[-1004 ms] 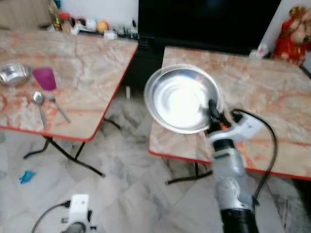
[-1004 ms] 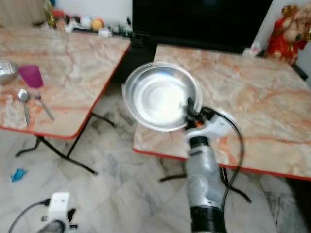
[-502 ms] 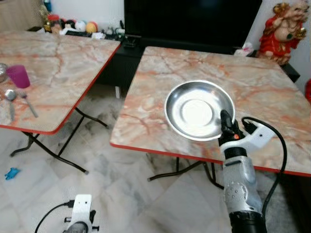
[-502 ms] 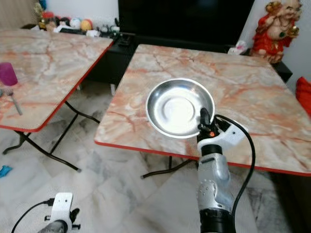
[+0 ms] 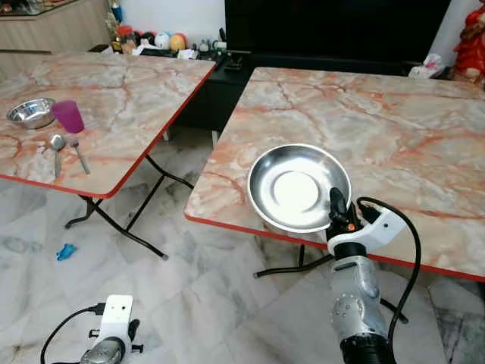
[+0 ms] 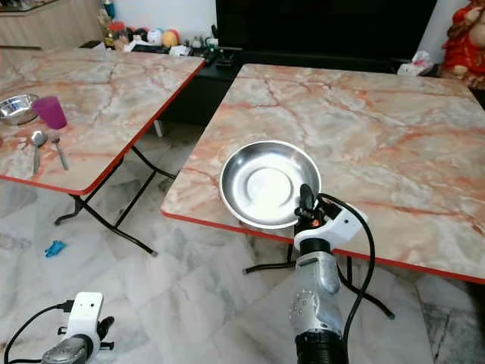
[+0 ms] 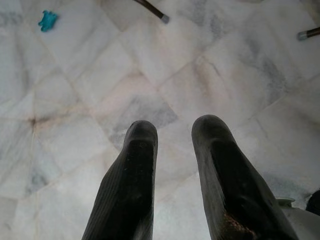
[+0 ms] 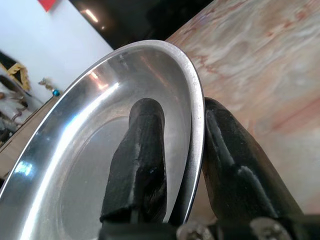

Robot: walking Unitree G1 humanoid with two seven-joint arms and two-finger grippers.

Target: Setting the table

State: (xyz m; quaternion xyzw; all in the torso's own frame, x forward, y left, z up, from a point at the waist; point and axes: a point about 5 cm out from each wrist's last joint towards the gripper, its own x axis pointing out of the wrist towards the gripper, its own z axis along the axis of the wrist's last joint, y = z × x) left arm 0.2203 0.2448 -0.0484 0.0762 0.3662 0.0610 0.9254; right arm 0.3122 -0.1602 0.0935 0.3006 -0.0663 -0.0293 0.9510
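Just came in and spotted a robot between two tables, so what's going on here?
The right gripper pinches the rim of a steel plate, holding it over the near edge of the right-hand marble table. The left gripper hangs idle over the floor. A bowl, purple cup, spoon and fork sit on the other table.
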